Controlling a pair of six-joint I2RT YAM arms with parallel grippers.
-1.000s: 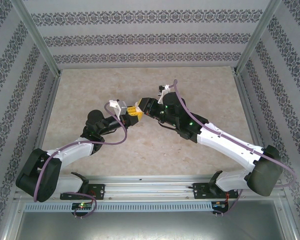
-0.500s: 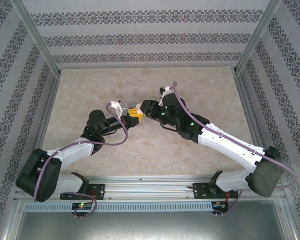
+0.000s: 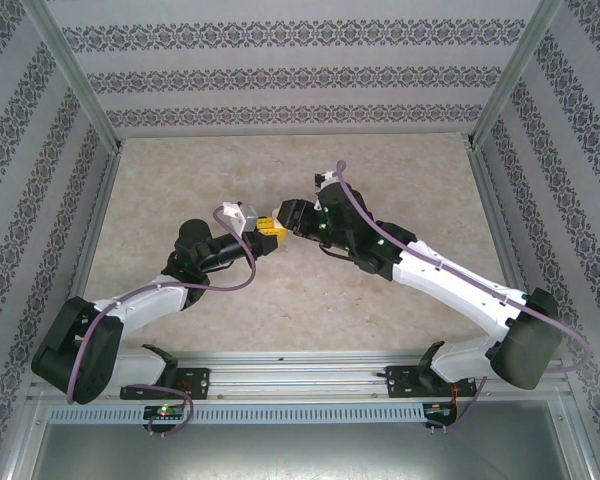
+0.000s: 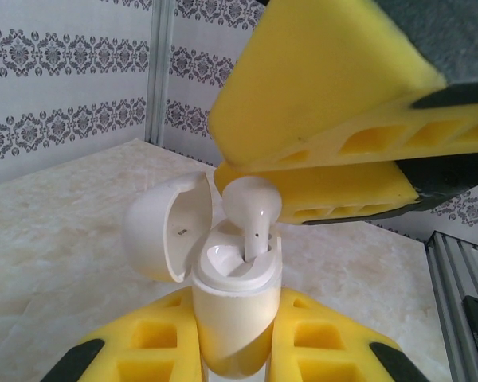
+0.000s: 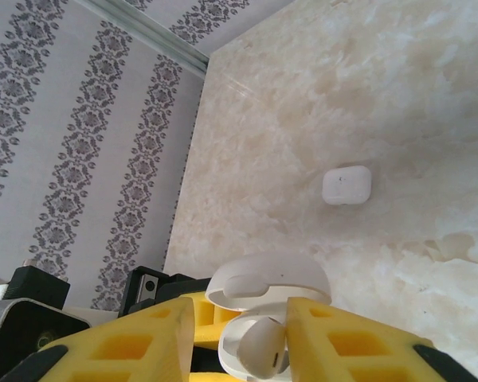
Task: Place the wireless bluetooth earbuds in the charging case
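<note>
Nearest me, at the bottom of the left wrist view, the left gripper [image 4: 237,338] is closed part-way around the charging case [image 4: 236,294]. One yellow finger sits on each side, holding it upright with its lid [image 4: 163,231] swung open to the left. Just above, at the centre of the frame, an earbud [image 4: 252,207] stands with its stem dipped into the case's mouth, head not yet seated. The right gripper [image 4: 251,169] reaches in from the upper right, opening around that earbud. Whether the other well is filled I cannot tell.

My worry is that if the stem is off-line with its well, pushing on will jam it against the rim and twist the case in the left fingers. Letting go early could let the bud tip out. The right gripper also sits close to the lid and could knock it.

Farther off, right of centre in the right wrist view, a second, closed case [image 5: 346,185] lies on the table [image 5: 414,87].
</note>
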